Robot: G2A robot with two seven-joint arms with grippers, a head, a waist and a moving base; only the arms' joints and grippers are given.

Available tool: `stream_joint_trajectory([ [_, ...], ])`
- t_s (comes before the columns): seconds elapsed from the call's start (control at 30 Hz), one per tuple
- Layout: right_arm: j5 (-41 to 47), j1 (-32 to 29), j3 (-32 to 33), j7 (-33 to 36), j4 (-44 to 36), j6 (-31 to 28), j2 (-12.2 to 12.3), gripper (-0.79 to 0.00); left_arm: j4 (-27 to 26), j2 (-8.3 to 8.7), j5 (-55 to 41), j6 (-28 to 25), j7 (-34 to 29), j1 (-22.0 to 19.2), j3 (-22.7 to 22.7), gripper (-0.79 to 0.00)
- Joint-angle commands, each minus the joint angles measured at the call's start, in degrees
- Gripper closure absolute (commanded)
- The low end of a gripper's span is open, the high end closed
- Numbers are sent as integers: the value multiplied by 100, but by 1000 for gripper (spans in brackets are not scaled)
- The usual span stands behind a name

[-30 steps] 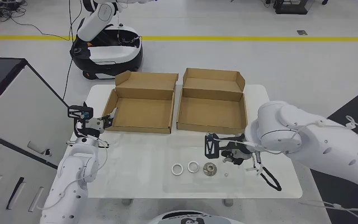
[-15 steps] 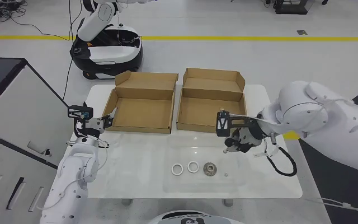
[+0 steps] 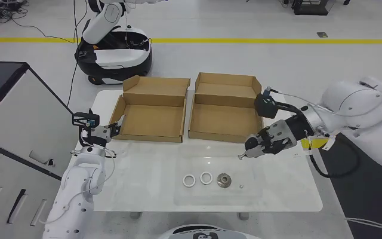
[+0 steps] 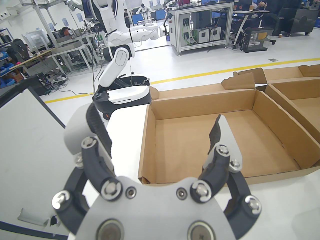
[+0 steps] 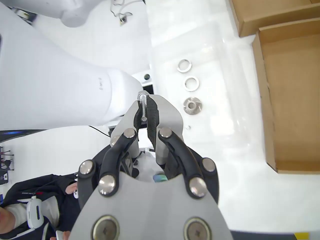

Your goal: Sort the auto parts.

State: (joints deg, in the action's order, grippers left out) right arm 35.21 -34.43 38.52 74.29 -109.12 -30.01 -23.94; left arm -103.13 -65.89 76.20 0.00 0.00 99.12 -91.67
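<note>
My right gripper (image 3: 248,150) (image 5: 145,102) is shut on a small threaded bolt (image 3: 241,157) (image 5: 142,99), held above the table just in front of the right cardboard box (image 3: 225,119) (image 5: 290,96). On the table near the front edge lie two white rings (image 3: 189,180) (image 3: 206,177) (image 5: 184,65) (image 5: 191,83), a grey flanged part (image 3: 224,179) (image 5: 191,105) and a tiny nut (image 3: 241,186) (image 5: 188,127). My left gripper (image 3: 113,130) (image 4: 155,116) is open with nothing in it, at the left wall of the left cardboard box (image 3: 149,119) (image 4: 200,141).
Both boxes stand side by side at the back of the white table (image 3: 149,173), lids folded back, nothing inside. Another white robot (image 3: 113,54) is parked beyond the table's far left corner. A pale grey panel (image 3: 30,113) with a black frame stands off the left edge.
My right arm has turned its wrist, lifting the bolt higher above roughly the same spot. The left arm has kept still.
</note>
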Motion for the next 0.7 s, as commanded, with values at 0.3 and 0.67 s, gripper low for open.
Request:
stream_joint_trajectory([
  [0.3, 2243, 198, 18, 17, 109, 16, -398, 0, 0, 0, 0, 0, 0, 0, 0, -785],
  [0.67, 4064, -134, 877, 619, 628, 616, -1078, 0, 0, 0, 0, 0, 0, 0, 0, -785],
])
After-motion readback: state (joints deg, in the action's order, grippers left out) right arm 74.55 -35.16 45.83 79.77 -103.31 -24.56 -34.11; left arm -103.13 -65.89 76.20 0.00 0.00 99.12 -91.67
